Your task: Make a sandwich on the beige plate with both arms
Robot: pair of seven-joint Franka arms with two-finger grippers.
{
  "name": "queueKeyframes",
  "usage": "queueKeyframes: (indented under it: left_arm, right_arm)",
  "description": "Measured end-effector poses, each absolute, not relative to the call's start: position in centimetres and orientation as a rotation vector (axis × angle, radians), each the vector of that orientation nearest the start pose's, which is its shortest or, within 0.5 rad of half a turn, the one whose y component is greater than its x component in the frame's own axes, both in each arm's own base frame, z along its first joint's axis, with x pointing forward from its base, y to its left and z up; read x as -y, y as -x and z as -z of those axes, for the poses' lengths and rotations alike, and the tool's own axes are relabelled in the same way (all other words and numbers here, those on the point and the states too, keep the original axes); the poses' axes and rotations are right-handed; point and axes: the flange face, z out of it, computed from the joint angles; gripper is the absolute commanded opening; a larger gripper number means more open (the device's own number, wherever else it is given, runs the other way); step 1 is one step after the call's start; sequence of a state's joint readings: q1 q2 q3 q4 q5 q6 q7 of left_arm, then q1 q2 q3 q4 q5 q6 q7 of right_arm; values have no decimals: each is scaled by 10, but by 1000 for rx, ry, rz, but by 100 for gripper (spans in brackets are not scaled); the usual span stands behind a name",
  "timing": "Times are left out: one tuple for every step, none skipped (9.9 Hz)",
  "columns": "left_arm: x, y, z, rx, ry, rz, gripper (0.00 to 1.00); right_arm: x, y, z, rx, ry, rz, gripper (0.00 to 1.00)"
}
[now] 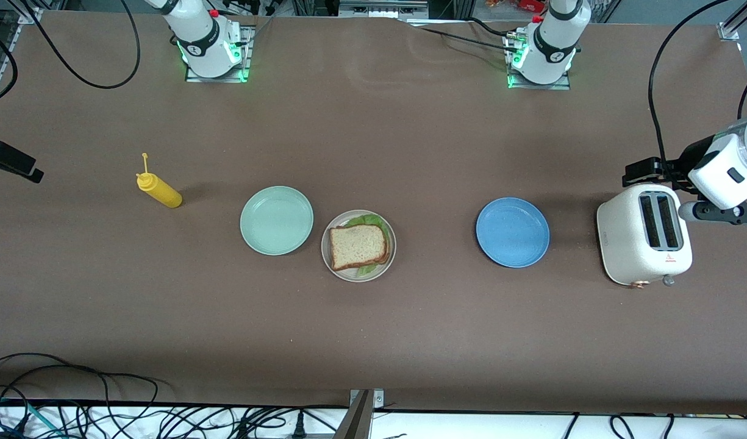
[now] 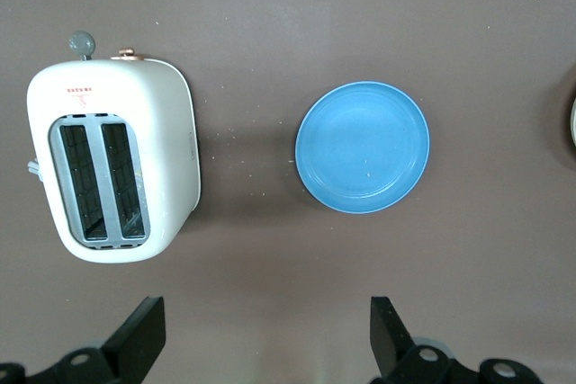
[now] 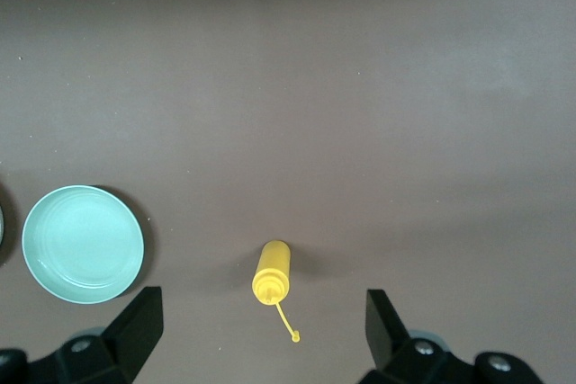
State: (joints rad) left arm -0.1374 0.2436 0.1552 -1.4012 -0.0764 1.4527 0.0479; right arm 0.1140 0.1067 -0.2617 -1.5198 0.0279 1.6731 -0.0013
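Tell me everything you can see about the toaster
The toaster is a white, rounded two-slot model with a faintly speckled, matte-looking shell. Both slots are empty and show dark wire guides. A small red mark sits on top by the slots; a grey knob and a copper-coloured lever stick out of the end nearer the front camera. It stands upright on the brown table at the left arm's end, beside the blue plate and apart from it. Nothing touches it.

Sandwich (image 1: 358,245) on beige plate (image 1: 388,263)
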Motion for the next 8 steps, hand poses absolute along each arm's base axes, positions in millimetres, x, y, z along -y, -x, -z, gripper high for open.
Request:
queueKeyframes:
  left_arm:
    - [9, -611, -553, -52, 3172, -299, 100]
    - [9, -611, -553, -52, 3172, -299, 100]
    - [9, -611, -553, -52, 3172, -299, 100]
    - [9, -611, -553, -52, 3172, -299, 100]
    - [9, -611, -553, -52, 3172, -299, 100]
    - [9, -611, -553, -52, 3172, -299, 100]
    - [9, -611, -553, -52, 3172, -300, 100]
    - [9, -610, -553, -52, 3172, -302, 100]
  right_arm:
    - [77, -591, -599, -230, 3136, 79, 100]
    - [77, -591, -599, -231, 3136, 78, 100]
    - [79, -590, -599, -236, 3136, 78, 100]
    - [84, -589, -598, -251, 3135, 66, 100]
    - [89, -586, -597, -265, 3134, 41, 100]
    - [94, -584, -596, -279, 3133, 23, 100]
    - [97, -582, -594, -288, 3131, -7, 100]
    - [98, -578, -592, -293, 3128, -54, 100]
